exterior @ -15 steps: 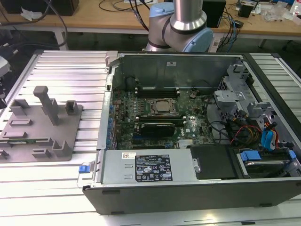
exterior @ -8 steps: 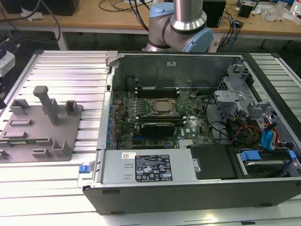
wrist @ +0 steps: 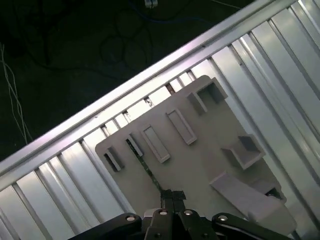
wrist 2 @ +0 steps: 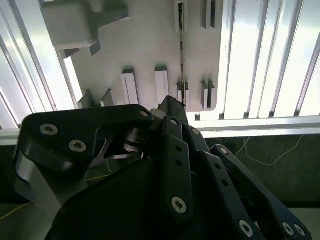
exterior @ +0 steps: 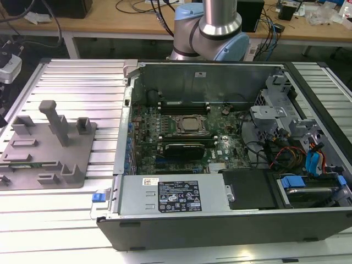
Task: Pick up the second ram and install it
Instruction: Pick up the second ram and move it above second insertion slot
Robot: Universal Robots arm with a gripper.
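Gripper (wrist: 173, 195), fingertips together, poised over the second ram (wrist: 144, 164) slotted along the grey tray's (wrist: 200, 165) edge; case label (exterior: 180, 196) unreadable.

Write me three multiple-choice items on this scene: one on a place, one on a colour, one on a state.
1. Where does the second ram lie?
A. on the processor
B. in the tray
C. on the far bench

2. What colour is the tray's post?
A. blue
B. green
C. grey

3. How does the computer case stand?
A. open, with the motherboard showing
B. closed by a panel
C. wrapped in foil

Answers:
1 B: both wrist views show the thin stick seated in the tray's slots.
2 C: the post is the same grey as the tray it rises from.
3 A: the exterior view looks down at a slant onto the board inside the case.
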